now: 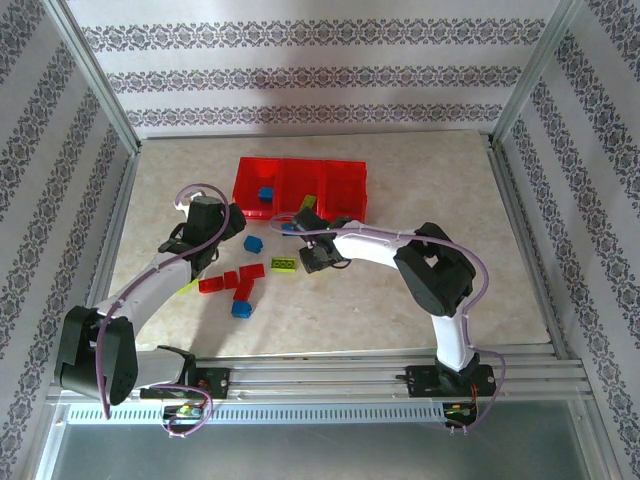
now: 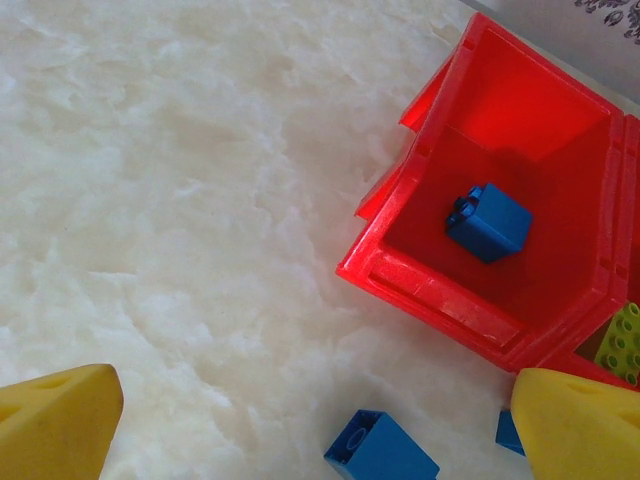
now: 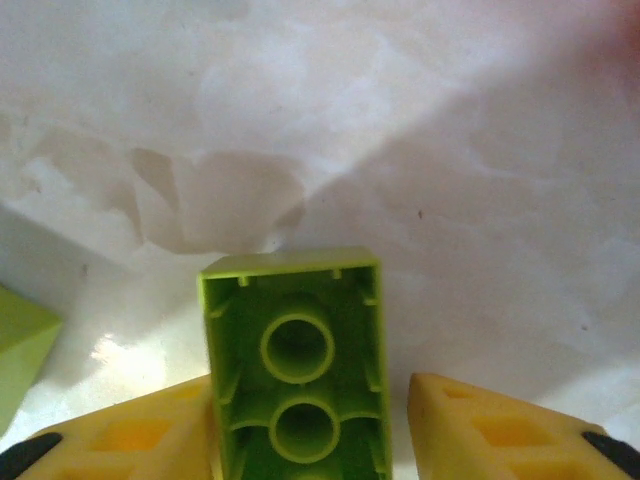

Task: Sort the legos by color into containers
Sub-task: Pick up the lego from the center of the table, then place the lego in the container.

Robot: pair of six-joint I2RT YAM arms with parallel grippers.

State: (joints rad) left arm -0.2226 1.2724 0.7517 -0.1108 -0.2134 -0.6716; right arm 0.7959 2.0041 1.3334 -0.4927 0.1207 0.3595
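Overhead, red tray (image 1: 345, 180): sat toward the far side of the table (image 1: 480, 260), its three compartments in a row from left to right.
Overhead, blue brick (image 1: 265, 194): lay in the left compartment.
Overhead, loose pieces: red plates (image 1: 215, 284), blue blocks (image 1: 253, 243) and a lime plate (image 1: 283, 264) were scattered on the near side of the tray.
Overhead, left gripper (image 1: 238, 220): hovered just off the tray's near left corner.
Overhead, right arm (image 1: 370, 243): lay stretched to the left, with its wrist beside the lime plate.
Left wrist, left gripper (image 2: 318, 390): yellow fingers (image 2: 55, 425) were spread wide over the table, with a blue block (image 2: 380, 450) lying below between them.
Left wrist, red tray (image 2: 430, 290): the blue brick (image 2: 488, 222) sat tilted in the left compartment, and a lime piece (image 2: 622, 340) in the next one.
Right wrist, right gripper (image 3: 310, 385): the fingers (image 3: 150, 425) stood on either side of an upturned lime brick (image 3: 295, 350). One was against its side and the other just off it, so it was not yet pinched.
Right wrist, lime brick: rested on the table with its hollow underside up.
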